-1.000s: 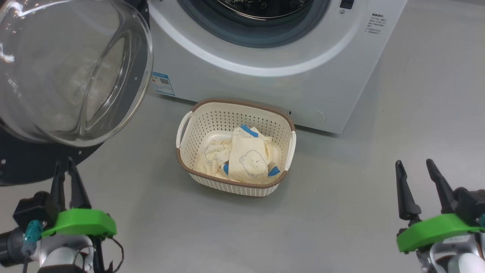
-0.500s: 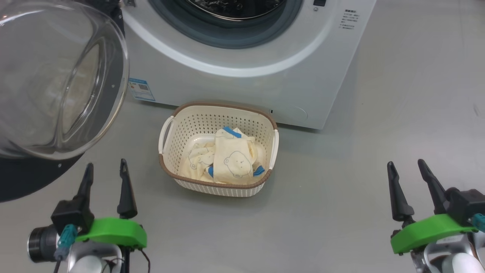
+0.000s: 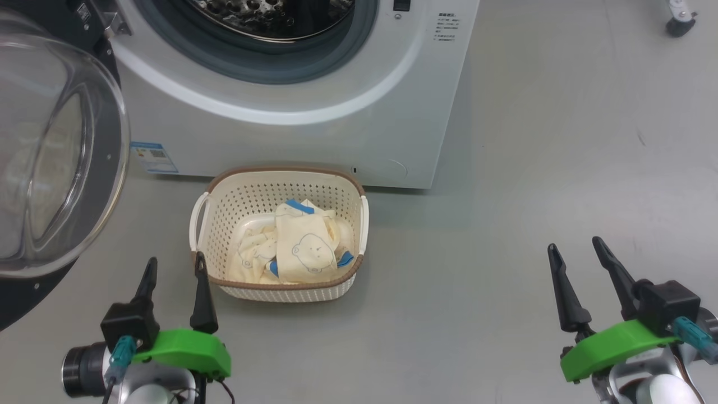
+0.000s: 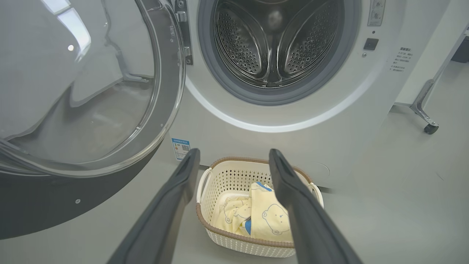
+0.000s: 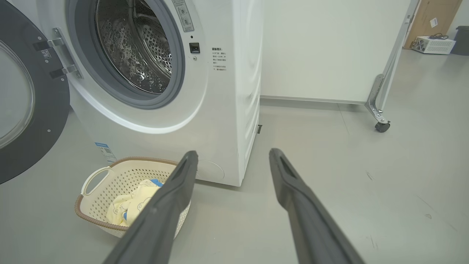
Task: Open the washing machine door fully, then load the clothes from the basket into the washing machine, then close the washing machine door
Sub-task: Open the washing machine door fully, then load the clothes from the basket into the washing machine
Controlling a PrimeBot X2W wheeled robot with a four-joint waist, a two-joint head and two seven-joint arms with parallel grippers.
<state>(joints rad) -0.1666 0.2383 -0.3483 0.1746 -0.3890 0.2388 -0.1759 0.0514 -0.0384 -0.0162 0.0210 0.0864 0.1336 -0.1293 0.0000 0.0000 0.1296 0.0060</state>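
Left hand (image 3: pixel 175 257), right hand (image 3: pixel 574 242): low, splayed.

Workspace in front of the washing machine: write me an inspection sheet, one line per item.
Surface: grey floor, a few faint scuff marks.
Job's things: washing machine door swung open to the left; washing machine with no clothes seen in its drum; basket on the floor before it, clothes inside.
Clutter: nothing seen.
Grippers: left gripper open, beside the basket's near corner, holding nothing; right gripper open over bare floor.
Cables: teal plug at the left wrist; another teal plug at the right wrist.
Surroundings: white panel on a castor, right of the machine.
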